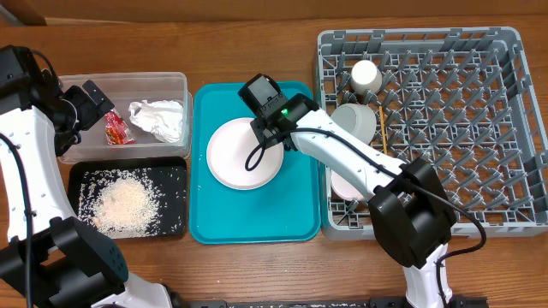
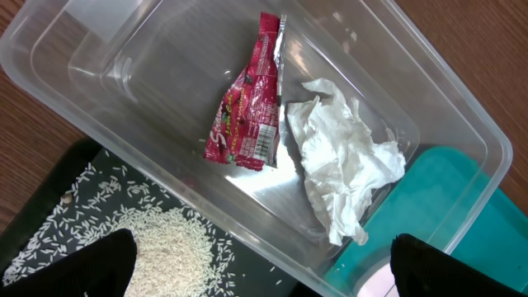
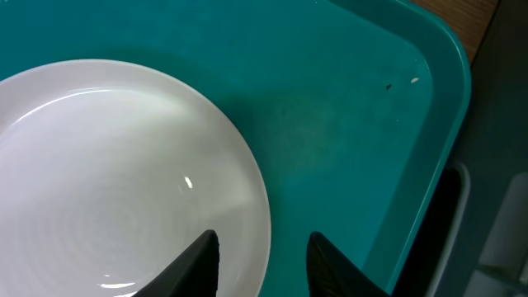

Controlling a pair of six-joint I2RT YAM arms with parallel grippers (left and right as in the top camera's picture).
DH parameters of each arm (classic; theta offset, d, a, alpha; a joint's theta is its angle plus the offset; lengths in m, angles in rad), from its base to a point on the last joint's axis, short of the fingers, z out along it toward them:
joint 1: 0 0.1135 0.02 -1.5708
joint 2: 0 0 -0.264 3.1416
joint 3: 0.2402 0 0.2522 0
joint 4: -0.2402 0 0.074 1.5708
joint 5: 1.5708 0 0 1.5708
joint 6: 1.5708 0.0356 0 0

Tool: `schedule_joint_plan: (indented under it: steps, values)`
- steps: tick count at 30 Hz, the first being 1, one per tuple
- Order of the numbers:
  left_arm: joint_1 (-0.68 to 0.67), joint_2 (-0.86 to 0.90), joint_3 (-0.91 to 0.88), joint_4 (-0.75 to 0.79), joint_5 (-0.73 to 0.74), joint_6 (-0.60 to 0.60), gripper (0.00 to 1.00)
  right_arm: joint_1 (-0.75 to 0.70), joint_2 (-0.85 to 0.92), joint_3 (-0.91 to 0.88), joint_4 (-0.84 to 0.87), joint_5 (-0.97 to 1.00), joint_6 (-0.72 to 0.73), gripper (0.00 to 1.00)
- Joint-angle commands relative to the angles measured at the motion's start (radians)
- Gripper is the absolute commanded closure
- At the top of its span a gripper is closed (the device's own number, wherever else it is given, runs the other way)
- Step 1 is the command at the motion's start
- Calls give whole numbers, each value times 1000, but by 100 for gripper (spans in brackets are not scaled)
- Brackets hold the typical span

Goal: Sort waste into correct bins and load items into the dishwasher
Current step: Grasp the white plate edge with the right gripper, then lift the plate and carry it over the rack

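A wooden counter [image 1: 257,274] carries a teal serving tray [image 1: 300,214]. A grey dish rack [image 1: 479,128] stands on one side of it, a clear tub [image 1: 163,81] and a black tray [image 1: 81,175] of rice grains [image 1: 124,205] on the other. The white plate [image 1: 235,158] lies flat on the teal tray. Its rim passes under the narrow gap of the right gripper [image 3: 264,260], whose fingers stand slightly apart and clamp nothing. The left gripper [image 2: 262,264] gapes wide above the tub. Ahead of it the red wrapper [image 2: 243,115] lies lengthwise, pointing away, with the crumpled napkin [image 2: 342,165] just beside it.
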Motion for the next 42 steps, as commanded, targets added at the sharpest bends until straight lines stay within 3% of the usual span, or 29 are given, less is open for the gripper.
schedule_joint_plan:
  steps: [1,16,30,33,40,42]
  values:
    - [-4,-27,-2,0,-6,22,0,2,-10,-17,9,17,-4,64]
    - [-4,-27,-2,0,-6,22,0,-3,-10,-203,233,16,-4,64]
    - [-4,-27,-2,0,-6,22,0,-10,-10,-277,271,-59,-3,66]
    - [-4,-27,-2,0,-6,22,0,-10,-10,-291,280,-59,-3,75]
    - [-4,-27,-2,0,-6,22,0,-10,-10,-293,276,-60,-3,76]
    - [-4,-27,-2,0,-6,22,0,-10,-10,-293,276,-60,-3,85]
